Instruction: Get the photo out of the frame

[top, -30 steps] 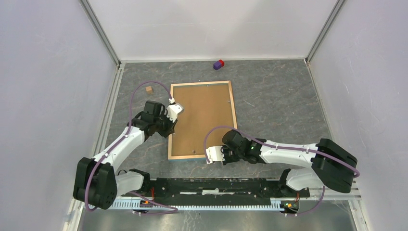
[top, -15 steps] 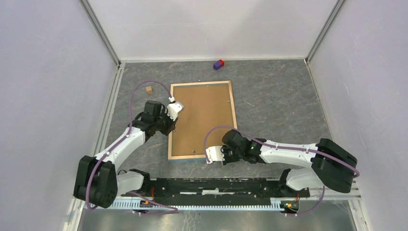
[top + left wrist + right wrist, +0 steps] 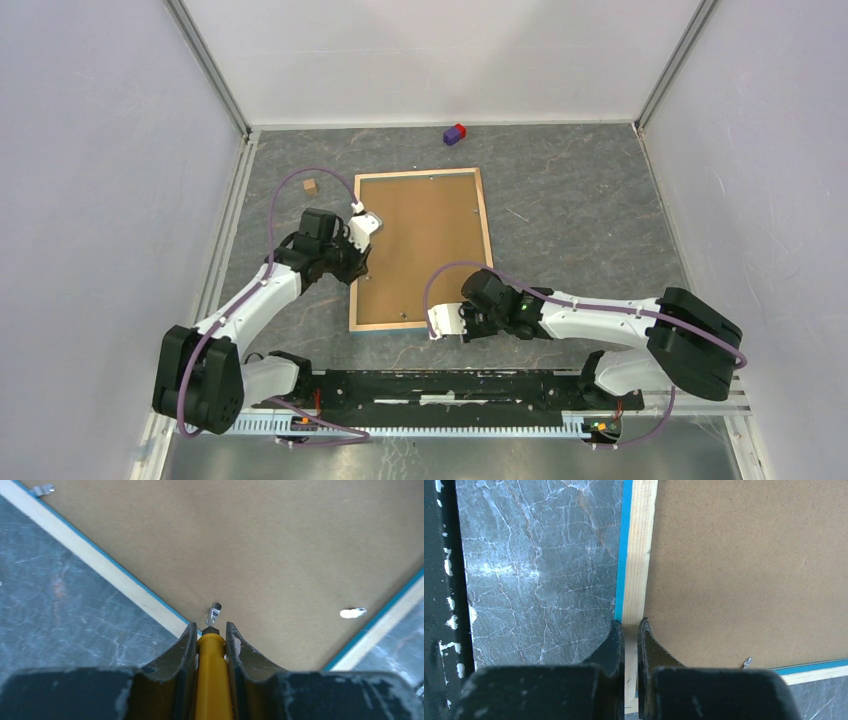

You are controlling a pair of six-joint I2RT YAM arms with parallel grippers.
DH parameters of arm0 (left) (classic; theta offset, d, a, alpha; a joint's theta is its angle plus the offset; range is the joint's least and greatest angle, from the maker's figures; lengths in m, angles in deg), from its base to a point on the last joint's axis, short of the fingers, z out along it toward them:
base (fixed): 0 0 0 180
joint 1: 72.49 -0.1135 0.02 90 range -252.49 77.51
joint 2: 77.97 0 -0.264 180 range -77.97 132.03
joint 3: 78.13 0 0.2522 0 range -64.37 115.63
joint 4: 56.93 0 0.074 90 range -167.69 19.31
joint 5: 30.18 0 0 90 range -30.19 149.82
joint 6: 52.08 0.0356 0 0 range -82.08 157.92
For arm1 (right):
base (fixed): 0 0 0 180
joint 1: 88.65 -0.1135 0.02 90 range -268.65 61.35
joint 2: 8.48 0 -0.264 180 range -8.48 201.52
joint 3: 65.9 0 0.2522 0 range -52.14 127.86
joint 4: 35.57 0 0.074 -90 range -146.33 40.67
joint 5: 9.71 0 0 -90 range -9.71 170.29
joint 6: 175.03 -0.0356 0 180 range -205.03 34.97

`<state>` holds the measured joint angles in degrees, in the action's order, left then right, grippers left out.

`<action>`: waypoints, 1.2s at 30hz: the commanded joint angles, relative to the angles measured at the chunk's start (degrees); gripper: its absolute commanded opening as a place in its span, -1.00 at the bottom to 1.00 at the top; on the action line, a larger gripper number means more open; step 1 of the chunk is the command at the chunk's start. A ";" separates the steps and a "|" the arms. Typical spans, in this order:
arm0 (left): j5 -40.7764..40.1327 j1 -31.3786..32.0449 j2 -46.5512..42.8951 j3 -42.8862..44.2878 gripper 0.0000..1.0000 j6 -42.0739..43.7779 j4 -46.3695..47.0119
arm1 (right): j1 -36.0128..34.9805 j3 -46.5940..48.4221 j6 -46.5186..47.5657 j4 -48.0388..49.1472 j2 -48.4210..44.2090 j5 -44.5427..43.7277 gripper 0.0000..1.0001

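The frame (image 3: 420, 240) lies face down on the grey floor, brown fibreboard back up, with a light wood rim and thin blue edge. The photo is hidden under the back board. My left gripper (image 3: 366, 224) is at the frame's left rim, shut on a yellow tool (image 3: 212, 675). The tool's dark tip sits just short of a small metal tab (image 3: 215, 612) on the back board (image 3: 280, 545). My right gripper (image 3: 438, 322) is at the frame's near right corner. In the right wrist view it (image 3: 630, 622) is closed astride the wood rim (image 3: 640, 555).
A purple and red block (image 3: 455, 133) lies by the back wall. A small wooden cube (image 3: 311, 186) lies left of the frame. More metal tabs (image 3: 353, 612) (image 3: 748, 662) sit on the back board. Walls close in the left, right and back sides.
My left gripper has shifted very slightly at the frame's left rim. The right arm and the frame have not moved.
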<state>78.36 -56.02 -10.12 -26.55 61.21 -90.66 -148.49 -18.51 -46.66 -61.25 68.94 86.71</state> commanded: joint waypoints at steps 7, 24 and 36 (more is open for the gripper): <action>-2.03 0.01 -2.60 4.36 -0.96 -9.69 -2.54 | 0.24 -2.69 0.92 -3.58 4.53 -0.40 -1.00; -9.76 -0.74 4.70 14.11 -0.96 -13.08 0.73 | 0.23 -2.51 1.18 -3.82 5.17 1.16 -1.00; -14.93 -0.92 17.29 22.46 -0.96 -12.76 5.67 | 0.25 -3.58 2.06 -4.90 3.12 2.24 -1.00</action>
<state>66.08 -56.68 4.61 -6.64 50.81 -88.54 -148.38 -18.25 -46.62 -61.67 69.05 87.93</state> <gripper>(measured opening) 0.277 0.050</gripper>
